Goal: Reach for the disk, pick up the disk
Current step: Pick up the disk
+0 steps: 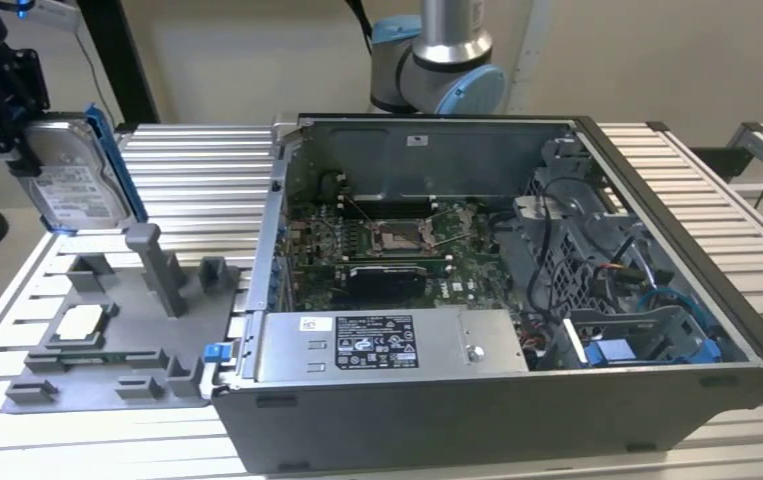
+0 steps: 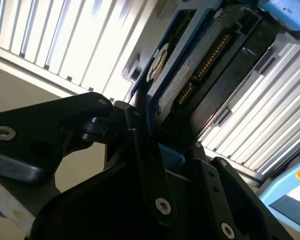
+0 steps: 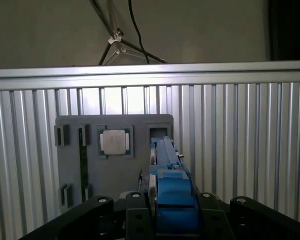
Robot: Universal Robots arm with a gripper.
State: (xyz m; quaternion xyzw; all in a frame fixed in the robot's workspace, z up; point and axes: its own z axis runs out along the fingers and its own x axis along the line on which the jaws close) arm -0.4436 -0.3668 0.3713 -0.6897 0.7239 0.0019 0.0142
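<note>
Black gripper (image 1: 24, 135) pinching flat silver-grey metal disk (image 1: 81, 185), blue side rails, upright above grey plastic fixture (image 1: 141, 325). Pick-up looks done; next move calls for firm clamp.

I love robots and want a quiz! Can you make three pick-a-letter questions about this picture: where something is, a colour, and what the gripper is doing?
1. Where is the disk?
A. Inside the computer case.
B. Held up over the grey holder.
C. Flat on the table.

2. What colour are the disk's side rails?
A. Blue.
B. Red.
C. Yellow.

3. What is the gripper doing?
A. Hanging open.
B. Shut on the small chip.
C. Shut on the disk.

Answers:
1 B, the exterior view shows it raised at that view's left.
2 A, blue strips edge it in the exterior view.
3 C, its fingers press both sides in the first wrist view.
</note>
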